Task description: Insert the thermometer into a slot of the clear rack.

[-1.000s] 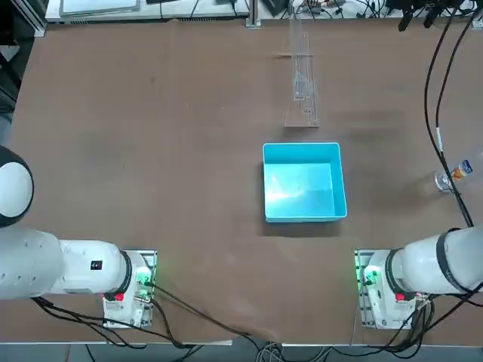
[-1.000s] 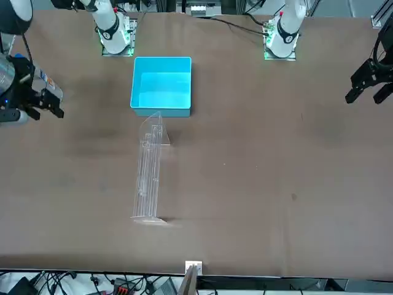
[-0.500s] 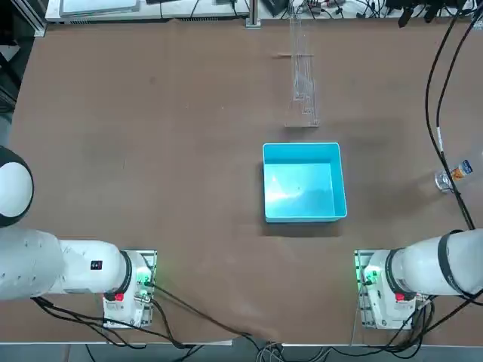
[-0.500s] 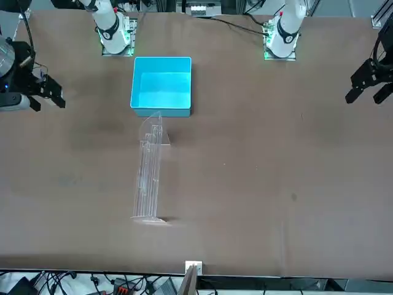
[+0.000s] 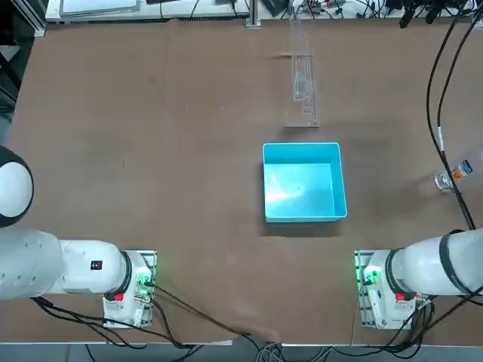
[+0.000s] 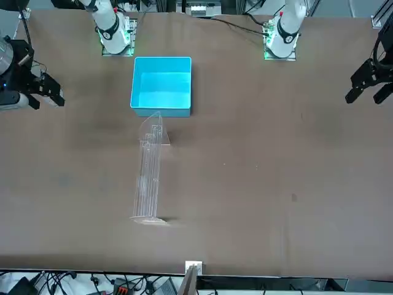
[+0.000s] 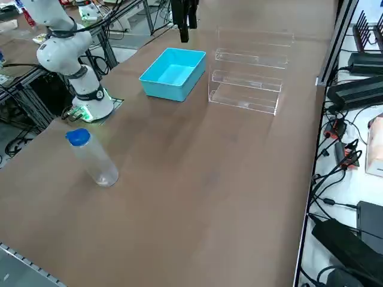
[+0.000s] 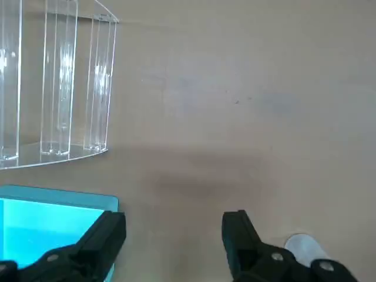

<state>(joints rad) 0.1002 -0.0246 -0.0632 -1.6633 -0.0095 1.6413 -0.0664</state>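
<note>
- Right gripper [image 8: 174, 235] hangs high over the bare brown table [image 5: 151, 151], pointing down, fingers spread wide, apparently empty.
- Clear rack [image 8: 59, 88] stands apart beyond the blue bin [image 8: 47, 226].

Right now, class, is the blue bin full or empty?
Empty. The top view looks straight into the blue bin and shows only its bare floor; the side view shows the same.

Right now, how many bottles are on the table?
1. The small clear bottle with a blue cap stands upright near the table's edge on the robot's right side, apart from the blue bin and the clear rack. No other bottle shows.
</note>
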